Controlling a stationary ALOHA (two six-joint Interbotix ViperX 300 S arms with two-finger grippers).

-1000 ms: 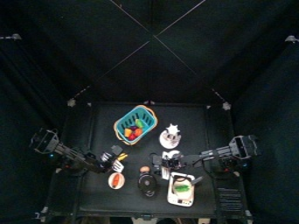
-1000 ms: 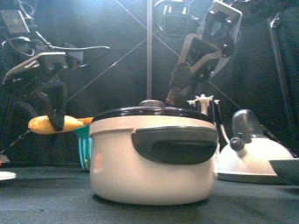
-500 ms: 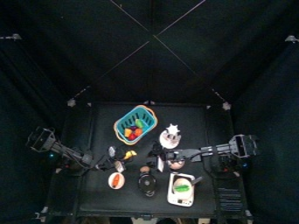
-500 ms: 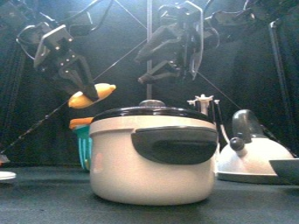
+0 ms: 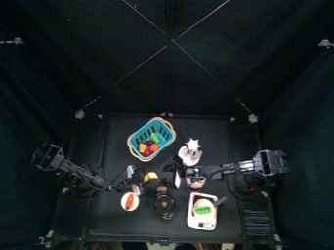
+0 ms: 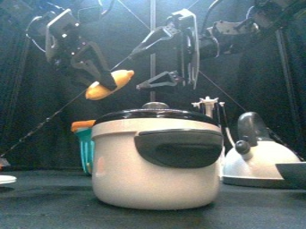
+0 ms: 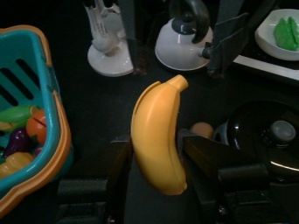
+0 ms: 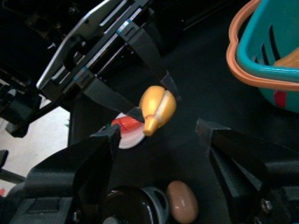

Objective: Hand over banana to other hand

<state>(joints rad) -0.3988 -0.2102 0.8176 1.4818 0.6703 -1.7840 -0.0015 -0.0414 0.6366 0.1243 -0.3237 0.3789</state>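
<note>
the left gripper [image 6: 98, 73] is closed on the banana [image 6: 109, 83], jaws bearing on its two sides near the middle, as the left wrist view [image 7: 158, 171] shows. the fruit [image 7: 159, 131] is held in the air above the table, left of centre and behind the white rice cooker [image 6: 158, 152].

governing relation: in the front view the long axis of the banana slopes upward toward the right, so its free end points at the right gripper [image 6: 180, 54]. that gripper has its jaws spread wide and holds nothing. the right wrist view [image 8: 158, 144] shows the banana [image 8: 158, 108] ahead of the opening and between the lines of the two jaws, but apart from them; no contact yet. the right gripper is the nearer free tool and lies to the right of the fruit at about the same height.

judgement: the next move requires the right jaws to advance over the free end, clear of the left jaws, before closing.

surface and room: the black table [image 5: 107, 156] below is crowded: a teal basket [image 5: 150, 135] at the far side, a white kettle [image 6: 256, 152] at the right, and the cooker nearer the front. the transfer should stay aloft; a dropped banana would probably strike the table behind the cooker.
</note>
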